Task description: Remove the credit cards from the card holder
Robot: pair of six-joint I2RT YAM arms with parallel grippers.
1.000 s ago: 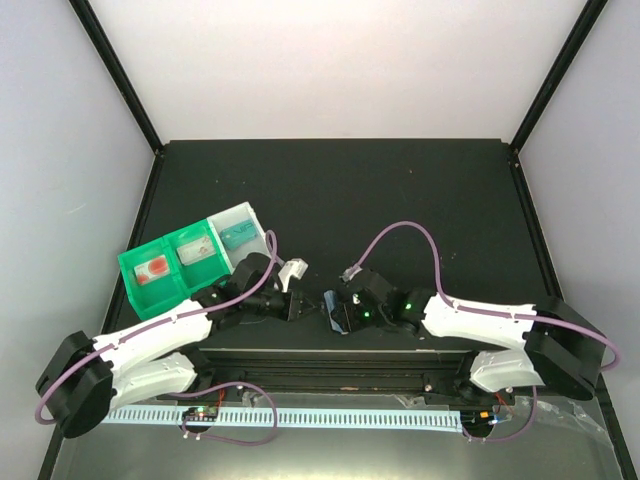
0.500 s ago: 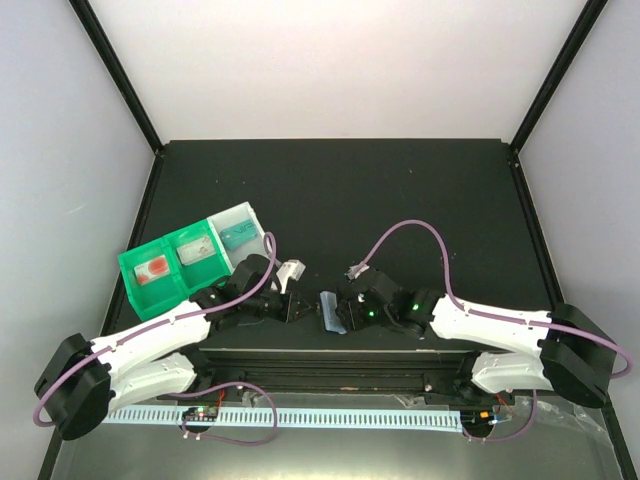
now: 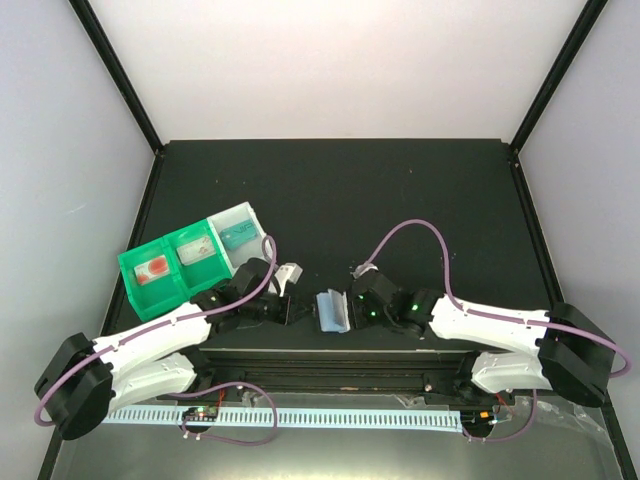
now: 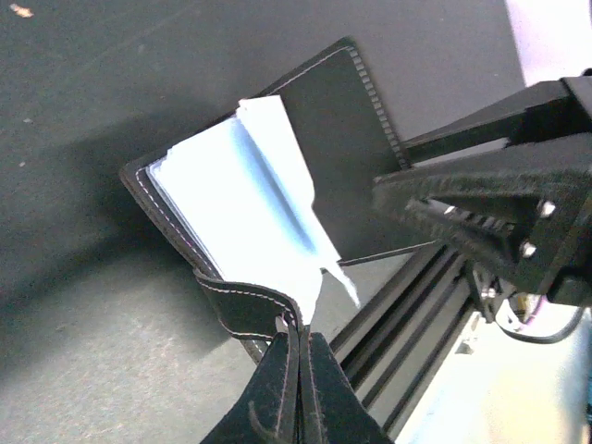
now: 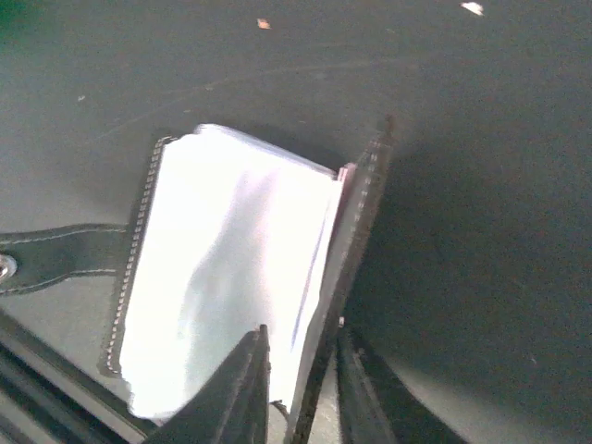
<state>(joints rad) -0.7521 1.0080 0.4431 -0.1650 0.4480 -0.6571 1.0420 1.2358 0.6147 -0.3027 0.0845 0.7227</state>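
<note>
The card holder (image 3: 330, 308) lies open near the table's front edge, between my two grippers, with a pale blue inner panel facing up. In the left wrist view its blue panels (image 4: 240, 199) fan out from the dark stitched cover. My left gripper (image 4: 299, 338) is shut on the holder's dark strap (image 4: 242, 301); it also shows in the top view (image 3: 298, 308). My right gripper (image 5: 301, 388) grips the raised dark cover flap (image 5: 356, 222) beside the bright panel (image 5: 231, 259); it shows in the top view too (image 3: 351, 312). Loose cards show only in the tray at the left.
A green-and-clear compartment tray (image 3: 170, 262) stands at the left, just beyond my left arm. A black metal rail (image 3: 330, 362) runs along the front edge, right below the holder. My right gripper's body (image 4: 490, 213) looms close on the right in the left wrist view.
The card holder has been spread wider open: it showed a narrow strip of its pale blue inside before and now shows more of it. The right gripper has shifted slightly right and back.
</note>
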